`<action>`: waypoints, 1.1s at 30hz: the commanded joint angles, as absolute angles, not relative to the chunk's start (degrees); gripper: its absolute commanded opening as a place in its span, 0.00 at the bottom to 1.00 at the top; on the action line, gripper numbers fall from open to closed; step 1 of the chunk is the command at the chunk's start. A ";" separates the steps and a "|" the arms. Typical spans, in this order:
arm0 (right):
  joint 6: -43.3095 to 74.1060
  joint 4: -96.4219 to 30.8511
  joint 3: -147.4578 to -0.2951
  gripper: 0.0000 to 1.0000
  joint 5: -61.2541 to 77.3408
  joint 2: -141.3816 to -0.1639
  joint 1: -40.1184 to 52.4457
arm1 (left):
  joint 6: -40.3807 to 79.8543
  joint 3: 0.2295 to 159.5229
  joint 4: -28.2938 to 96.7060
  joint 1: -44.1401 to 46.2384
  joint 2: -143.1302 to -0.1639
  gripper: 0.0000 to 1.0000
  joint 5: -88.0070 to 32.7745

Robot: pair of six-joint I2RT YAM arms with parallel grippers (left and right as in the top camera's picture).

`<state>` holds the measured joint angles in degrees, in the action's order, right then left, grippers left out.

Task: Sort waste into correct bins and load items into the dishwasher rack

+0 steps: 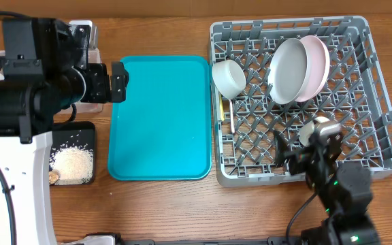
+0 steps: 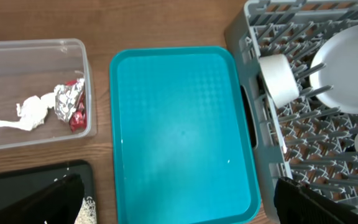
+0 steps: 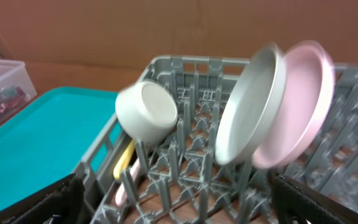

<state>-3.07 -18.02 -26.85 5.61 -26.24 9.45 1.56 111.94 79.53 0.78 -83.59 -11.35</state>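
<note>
The grey dishwasher rack (image 1: 380, 136) holds the white cup (image 1: 229, 78), the grey-green plate (image 1: 286, 69) and the pinkish plate (image 1: 316, 62), both on edge, and the yellow-handled utensil (image 1: 223, 112). A small pale round thing (image 1: 317, 128), perhaps the bowl, shows beside my right arm. The clear tub (image 2: 17, 46) holds the red foil wrapper (image 2: 72, 102) and the white tissue (image 2: 30, 113). The black tray (image 1: 90, 129) holds rice grains (image 1: 72, 162) and a brown bit (image 1: 54, 177). My left gripper (image 1: 119, 80) is open and empty over the teal tray's left edge. My right gripper (image 1: 288, 153) is open and empty over the rack's front.
The large flat teal tray (image 1: 158, 116) lies between the bins and the rack, with nothing on it. My left arm covers most of the clear tub in the overhead view. In the right wrist view the cup (image 3: 146, 112) and both plates (image 3: 253, 106) stand ahead of the fingers.
</note>
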 commanded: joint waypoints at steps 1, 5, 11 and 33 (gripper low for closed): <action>1.83 -15.92 -13.89 1.00 6.09 -14.13 9.45 | 1.50 111.96 79.48 0.95 -85.97 1.00 -11.84; 3.05 -15.84 -6.90 1.00 6.04 -6.20 9.45 | 1.50 111.96 79.48 0.95 -87.72 1.00 -11.84; 3.01 -11.75 -3.60 1.00 4.45 -0.16 8.49 | 1.50 111.96 79.48 0.95 -90.02 1.00 -11.84; 3.03 -4.34 -0.45 1.00 3.92 -0.16 8.49 | 1.50 111.92 79.46 0.91 -91.61 1.00 -11.86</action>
